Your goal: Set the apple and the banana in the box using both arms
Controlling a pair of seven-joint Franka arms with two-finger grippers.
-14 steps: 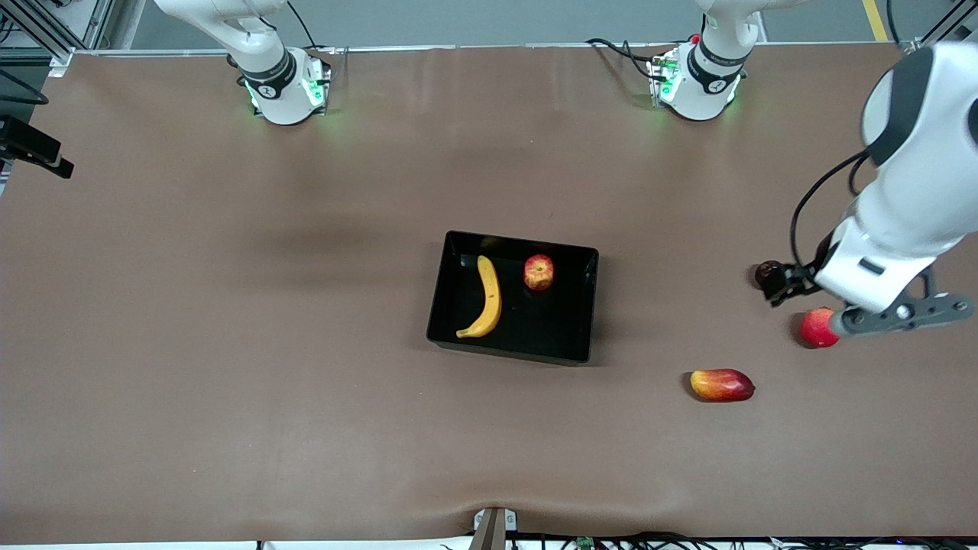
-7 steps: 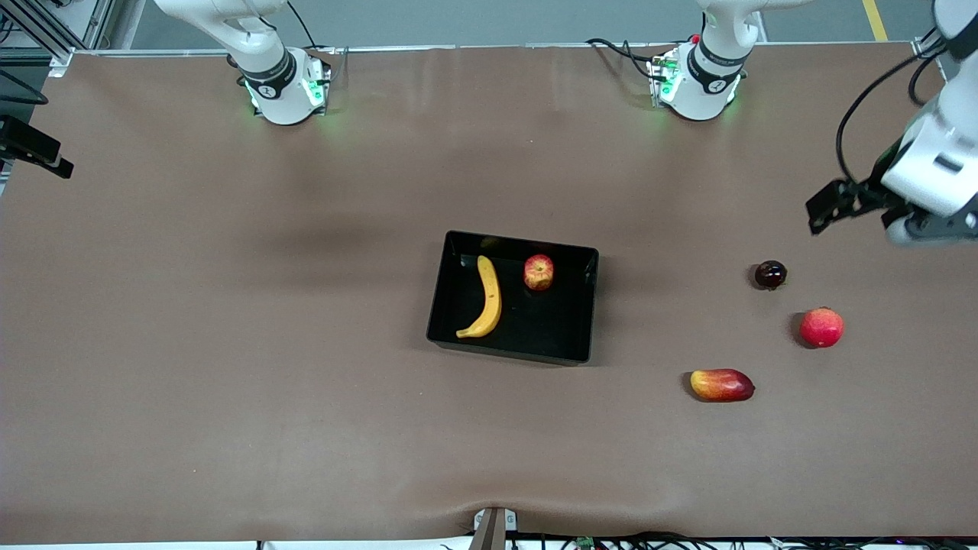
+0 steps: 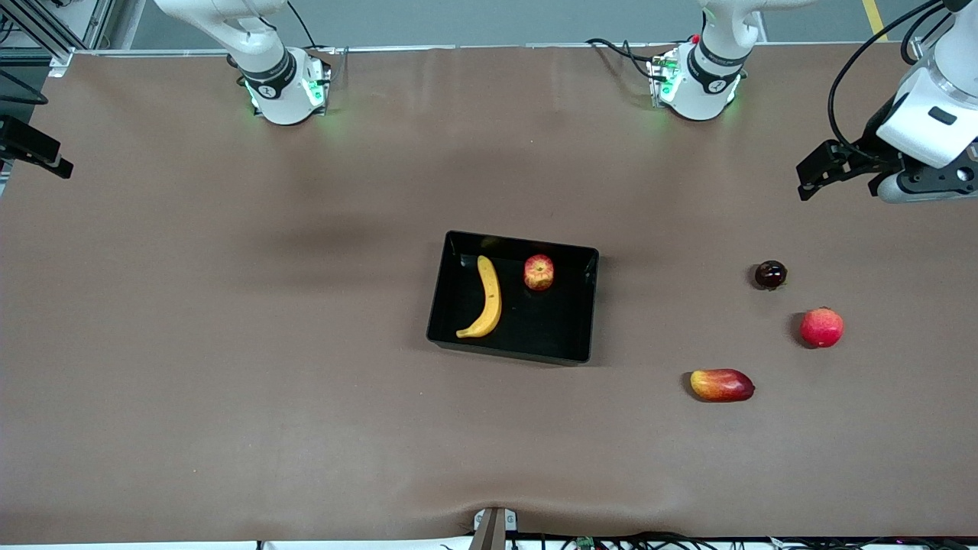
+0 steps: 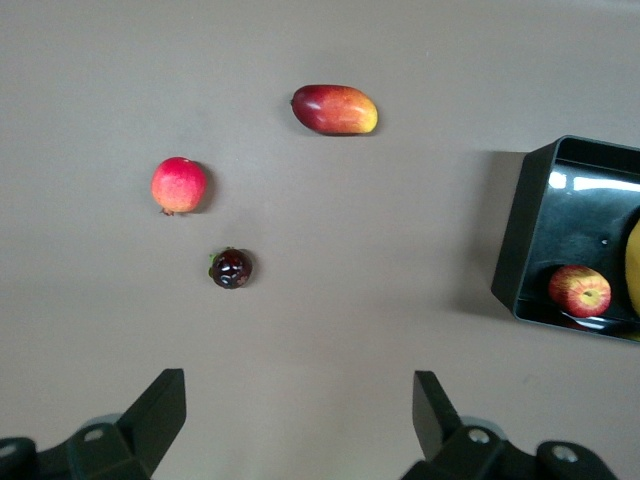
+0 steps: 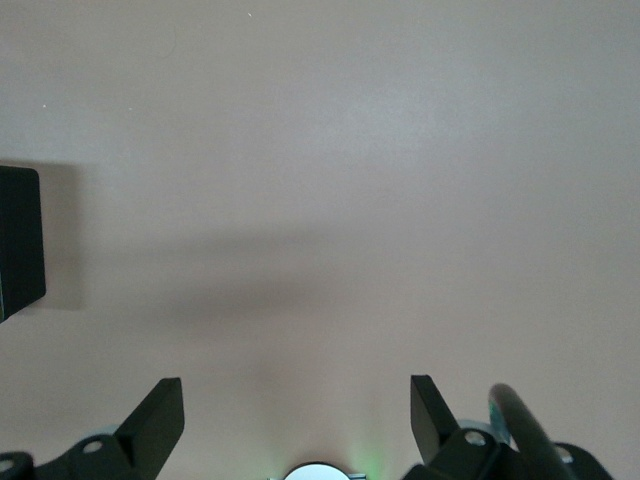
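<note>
Two fruits already lie in the box (image 3: pixel 584 305) at the table's middle: I see the banana (image 3: pixel 487 299) lying lengthwise and the apple (image 3: pixel 539 273) at about two o'clock from it, apart from it. My left gripper (image 4: pixel 298 420) hangs high over the left arm's end of the table, jaws spread wide and empty. From my right wrist camera, the right gripper (image 5: pixel 297 418) is likewise wide open with nothing in it, over bare table near its own base. Outside the box I see a dark round fruit (image 3: pixel 770 274), a pinkish-red fruit (image 3: pixel 821 328) at four o'clock from it, and an elongated red-yellow fruit (image 3: pixel 722 385) nearer my front camera.
</note>
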